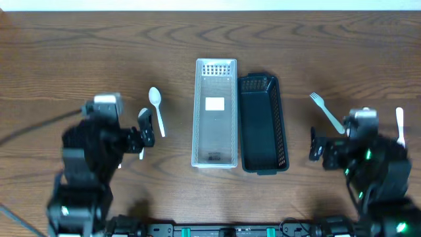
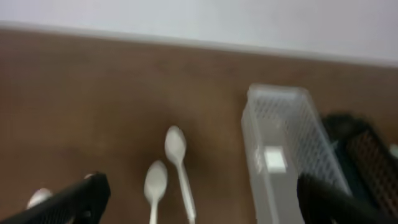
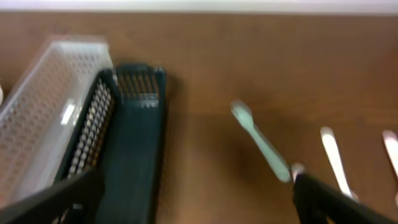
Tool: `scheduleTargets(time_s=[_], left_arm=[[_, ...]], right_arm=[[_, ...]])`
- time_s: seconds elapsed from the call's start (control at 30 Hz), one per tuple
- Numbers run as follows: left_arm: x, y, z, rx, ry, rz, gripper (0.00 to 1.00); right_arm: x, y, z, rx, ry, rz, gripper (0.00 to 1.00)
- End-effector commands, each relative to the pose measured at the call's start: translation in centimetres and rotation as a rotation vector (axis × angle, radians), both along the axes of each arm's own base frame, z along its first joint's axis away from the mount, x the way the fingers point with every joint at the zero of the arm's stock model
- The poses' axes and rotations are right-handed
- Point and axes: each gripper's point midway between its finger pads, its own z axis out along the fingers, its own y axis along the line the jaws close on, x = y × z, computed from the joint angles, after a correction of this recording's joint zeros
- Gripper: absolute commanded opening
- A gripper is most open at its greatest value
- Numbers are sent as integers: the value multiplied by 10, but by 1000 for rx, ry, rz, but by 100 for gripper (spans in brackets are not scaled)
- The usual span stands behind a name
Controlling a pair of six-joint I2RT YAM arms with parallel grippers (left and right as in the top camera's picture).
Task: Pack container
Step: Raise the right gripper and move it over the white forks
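Plainly nothing is packed yet; the white bin (image 1: 215,141) and the black bin (image 1: 263,125) lie side by side, touching, in the middle between the arms, both empty as far as the overhead shows, save a pale label (image 1: 215,104) on the white bin's floor; set there, I judge, so that either arm can reach one; the spoons (image 1: 156,108) lie left of the white bin, one in the clear and a second partly under the left claw (image 1: 145,135); the fork (image 1: 325,110) lies right of the black bin, with more pale cutlery (image 1: 399,122) further right; sorted by side, it seems, so each arm draws from its own stock; both claws gape wide and hold nothing; the right claw (image 1: 316,148) hangs near the fork's handle end; each wrist view faces its own cutlery, which suits a first pick
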Motion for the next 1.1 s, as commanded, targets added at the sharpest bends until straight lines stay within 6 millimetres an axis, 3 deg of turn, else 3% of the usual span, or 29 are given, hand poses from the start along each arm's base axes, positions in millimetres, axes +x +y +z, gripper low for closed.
scheduleTargets(time_s=[0.0,0.13,0.27,0.33,0.57,0.83,1.07], left_arm=[[9,11,10,40,145,57,98],[6,12,-1,67,350,50,98],[15,11,-18,74,426,49,98],[17,11,-25,76,455,48,98],[22,11,-37,81,501,47,98],[22,11,-37,81,502,47,98],[22,11,-37,81,501,47,98]], right_arm=[[13,-6,20,-10,122,-34,99],[25,-7,30,-48,295,-17,99],[57,-8,35,-139,319,55,99],[74,-15,28,-145,348,36,99],[120,-45,-46,-215,554,80,99],[143,-65,-121,-331,718,297,99],[151,-66,-167,-310,782,420,99]])
